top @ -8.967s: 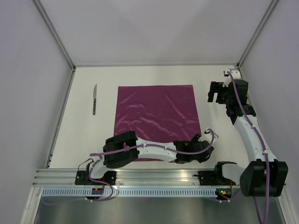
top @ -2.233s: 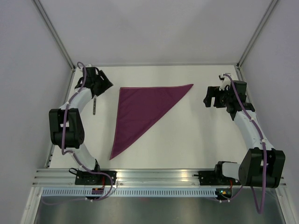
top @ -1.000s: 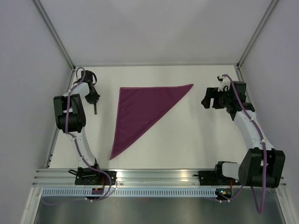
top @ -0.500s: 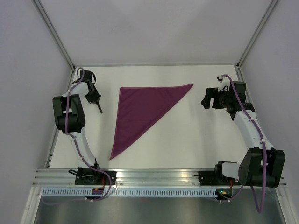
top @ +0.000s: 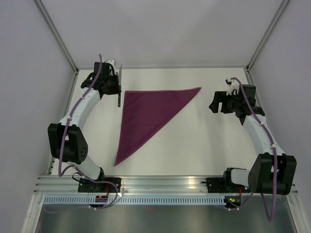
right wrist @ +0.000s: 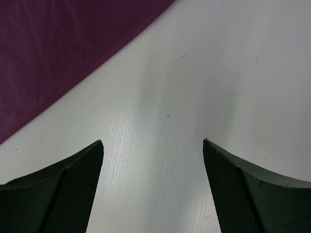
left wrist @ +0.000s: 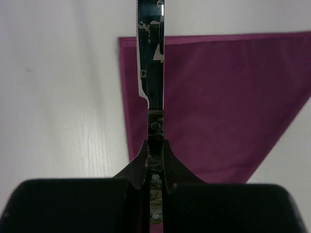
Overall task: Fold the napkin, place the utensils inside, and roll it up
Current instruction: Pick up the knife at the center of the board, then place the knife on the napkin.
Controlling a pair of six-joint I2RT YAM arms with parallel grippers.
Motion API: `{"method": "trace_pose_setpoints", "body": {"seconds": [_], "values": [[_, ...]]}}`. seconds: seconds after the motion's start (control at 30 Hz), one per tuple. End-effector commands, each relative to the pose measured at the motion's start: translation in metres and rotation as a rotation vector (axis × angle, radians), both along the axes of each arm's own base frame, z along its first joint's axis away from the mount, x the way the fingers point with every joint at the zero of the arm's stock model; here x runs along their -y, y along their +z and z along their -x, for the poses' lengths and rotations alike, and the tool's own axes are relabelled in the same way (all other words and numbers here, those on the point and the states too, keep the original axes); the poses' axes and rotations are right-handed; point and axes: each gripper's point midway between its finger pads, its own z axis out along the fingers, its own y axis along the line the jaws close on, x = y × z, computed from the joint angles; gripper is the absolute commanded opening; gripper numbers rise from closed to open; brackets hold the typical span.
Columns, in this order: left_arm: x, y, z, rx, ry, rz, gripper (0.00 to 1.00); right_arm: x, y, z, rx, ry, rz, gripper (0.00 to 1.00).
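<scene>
The magenta napkin [top: 146, 114] lies folded into a triangle, its long edge running from the far right corner to the near left tip. My left gripper [top: 113, 86] is shut on the knife [top: 119, 91] by its dark handle, just left of the napkin's far left corner. In the left wrist view the silver blade [left wrist: 151, 58] points straight ahead from the shut gripper [left wrist: 155, 145], over the napkin's [left wrist: 218, 97] left edge. My right gripper [top: 217, 103] hovers open to the right of the napkin. Between its fingertips [right wrist: 153, 145] is only bare table, with the napkin's edge [right wrist: 58, 53] ahead on the left.
The white table [top: 204, 145] is closed in by grey walls on three sides. A metal rail [top: 160, 183] carrying both arm bases runs along the near edge.
My left gripper has shut on the knife at the table's left side, lifted it and carried it right, up to the napkin's far left corner. The right arm has sunk a little and shifted slightly.
</scene>
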Motion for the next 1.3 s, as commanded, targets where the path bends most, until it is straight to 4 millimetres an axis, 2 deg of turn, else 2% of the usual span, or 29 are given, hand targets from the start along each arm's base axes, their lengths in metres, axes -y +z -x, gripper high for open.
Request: {"method": "trace_pose_setpoints", "body": {"seconds": [0.0, 0.07, 0.17, 0.3, 0.47, 0.53, 0.57, 0.77, 1.27], "values": [[0.048, -0.008, 0.018, -0.003, -0.269, -0.066, 0.02, -0.001, 0.015, -0.009, 0.039, 0.004, -0.013, 0.88], [0.068, -0.015, 0.027, -0.016, -0.371, -0.076, 0.02, -0.001, 0.015, -0.008, 0.038, 0.004, -0.014, 0.88], [0.118, -0.033, 0.055, -0.046, -0.606, -0.135, 0.02, -0.001, 0.016, -0.009, 0.044, 0.004, -0.012, 0.88], [0.152, -0.053, 0.077, -0.106, -0.754, -0.166, 0.02, -0.001, 0.014, -0.008, 0.04, 0.001, -0.012, 0.88], [0.185, -0.085, 0.098, -0.195, -0.874, -0.164, 0.02, 0.002, 0.014, -0.009, 0.045, -0.007, -0.001, 0.88], [0.191, -0.092, 0.1, -0.208, -0.884, -0.176, 0.02, 0.002, 0.013, -0.01, 0.044, -0.01, -0.001, 0.88], [0.196, -0.103, 0.103, -0.232, -0.907, -0.177, 0.02, 0.003, 0.013, -0.01, 0.045, -0.011, 0.0, 0.88], [0.211, -0.122, 0.104, -0.24, -0.926, -0.203, 0.02, 0.003, 0.012, -0.01, 0.043, -0.013, 0.006, 0.88], [0.218, -0.14, 0.097, -0.23, -0.89, -0.181, 0.02, 0.004, 0.01, -0.01, 0.036, -0.013, 0.009, 0.88]]}}
